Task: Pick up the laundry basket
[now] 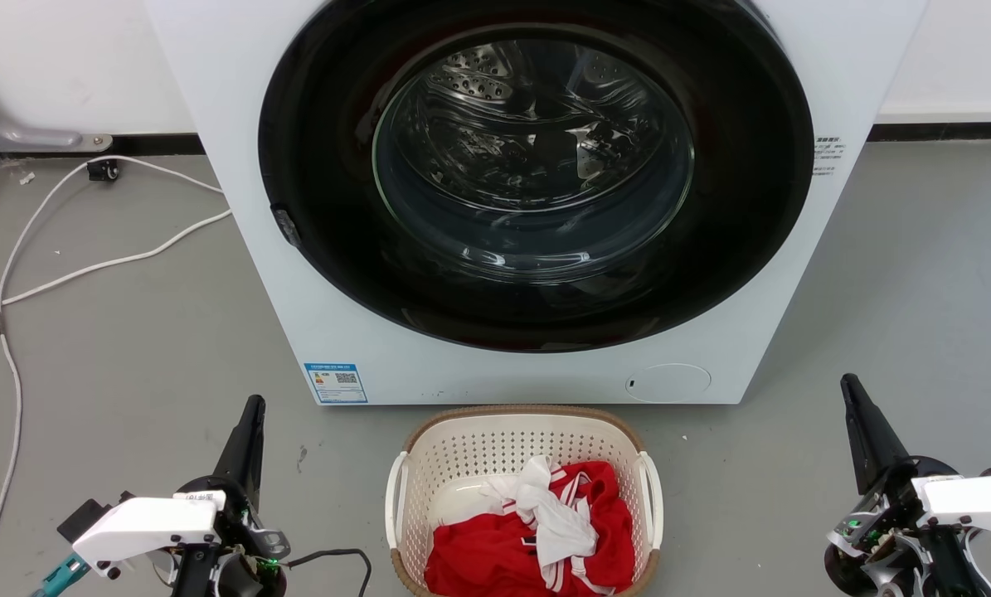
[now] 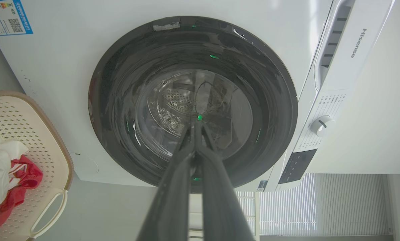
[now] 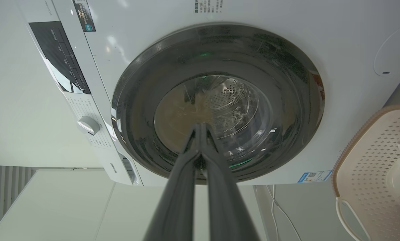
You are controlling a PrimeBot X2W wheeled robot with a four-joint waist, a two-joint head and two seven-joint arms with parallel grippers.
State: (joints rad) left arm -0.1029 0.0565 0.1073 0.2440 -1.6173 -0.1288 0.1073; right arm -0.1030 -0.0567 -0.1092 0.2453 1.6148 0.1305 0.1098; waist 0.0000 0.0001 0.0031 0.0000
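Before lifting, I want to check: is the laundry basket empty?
No, red and white clothes lie inside the laundry basket.

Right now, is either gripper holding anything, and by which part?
Nothing is held. The left gripper and right gripper are both shut and empty, each to one side of the laundry basket, not touching it.

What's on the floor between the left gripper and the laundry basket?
Bare grey floor with a small dark scuff, seen in the head view, separates the dark-fingered left gripper from the cream-white perforated plastic laundry basket.
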